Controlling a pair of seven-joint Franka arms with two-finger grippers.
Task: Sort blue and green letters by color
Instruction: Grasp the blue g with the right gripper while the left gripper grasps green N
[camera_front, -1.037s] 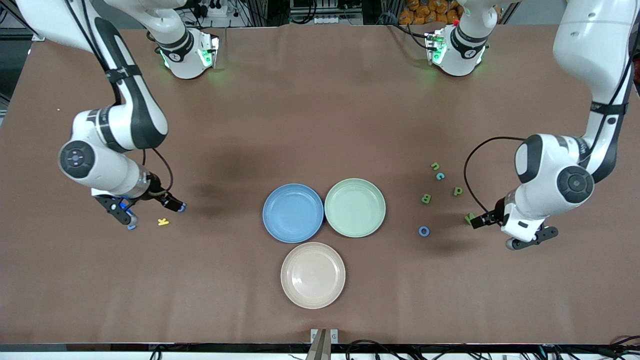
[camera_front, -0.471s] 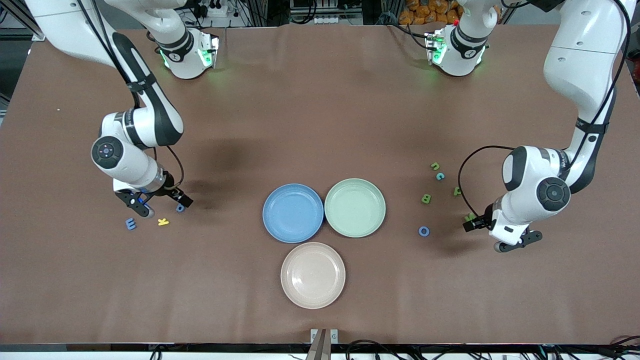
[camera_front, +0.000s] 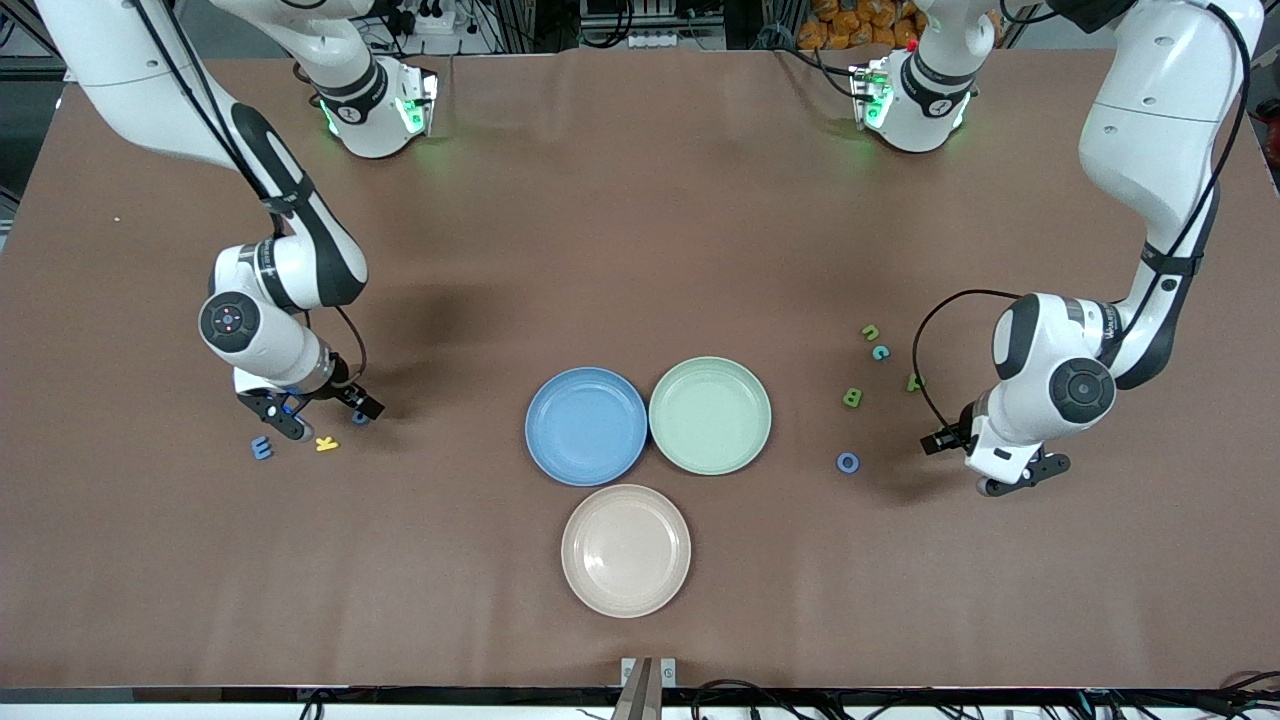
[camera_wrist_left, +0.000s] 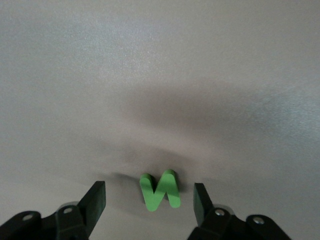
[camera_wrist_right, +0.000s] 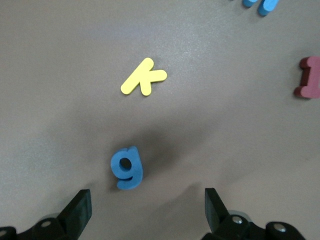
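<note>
In the left wrist view a green letter (camera_wrist_left: 160, 190) lies flat on the table between the fingers of my open left gripper (camera_wrist_left: 150, 201), with a gap on each side. From the front camera my left gripper (camera_front: 968, 465) covers that letter. Green letters (camera_front: 852, 397) (camera_front: 870, 331), a teal c (camera_front: 880, 352) and a blue O (camera_front: 848, 462) lie nearby. My right gripper (camera_front: 327, 417) hangs open low over a blue g (camera_wrist_right: 126, 167), which lies just ahead of its fingertips (camera_wrist_right: 80, 210). A blue E (camera_front: 262, 447) lies beside it.
A blue plate (camera_front: 586, 426), a green plate (camera_front: 710, 415) and a beige plate (camera_front: 626, 550) sit empty mid-table. A yellow K (camera_front: 327, 443) lies by the blue g, and a red letter (camera_wrist_right: 310, 77) shows in the right wrist view.
My left gripper has slid toward the plates onto the green letter and its jaws have narrowed. My right gripper has shifted off the blue E toward the blue g.
</note>
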